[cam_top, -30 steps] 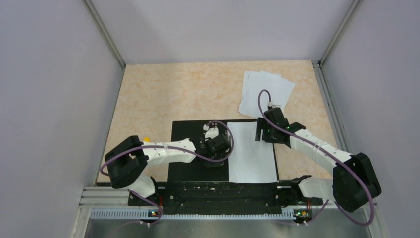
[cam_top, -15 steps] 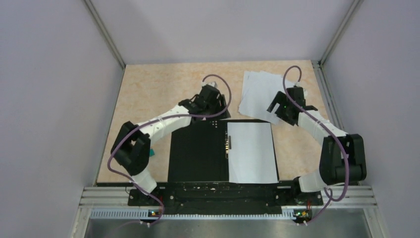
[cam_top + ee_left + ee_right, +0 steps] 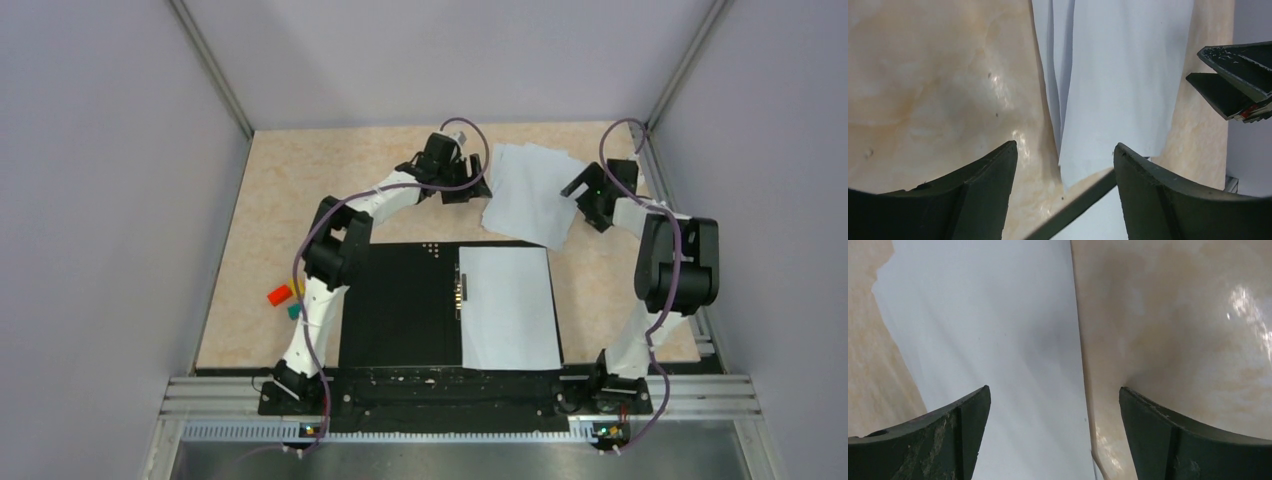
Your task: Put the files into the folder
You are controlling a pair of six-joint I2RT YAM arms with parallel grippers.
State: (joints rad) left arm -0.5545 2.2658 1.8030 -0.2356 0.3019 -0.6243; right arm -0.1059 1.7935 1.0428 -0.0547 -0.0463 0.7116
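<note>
The folder (image 3: 398, 305) lies open on the table with its black inner faces up. One white sheet (image 3: 508, 308) lies flat on its right half. The loose files (image 3: 530, 188) are fanned in a pile behind it at the back right. My left gripper (image 3: 470, 187) is at the pile's left edge, open, its jaws straddling that edge with nothing between them (image 3: 1065, 152). My right gripper (image 3: 585, 198) is at the pile's right edge, also open and holding nothing (image 3: 1054, 390). In the left wrist view the files (image 3: 1118, 75) run away towards the right gripper (image 3: 1233, 82).
Small red (image 3: 279, 295), yellow (image 3: 297, 289) and teal (image 3: 294, 311) blocks lie left of the folder beside the left arm. Grey walls close in the table on three sides. The folder's far edge (image 3: 1073, 210) shows as a dark bar under the left jaws.
Both arms have swung from over the folder to the back, ending on either side of the file pile. Both sets of jaws have widened. The sheet stays on the folder's right half.
</note>
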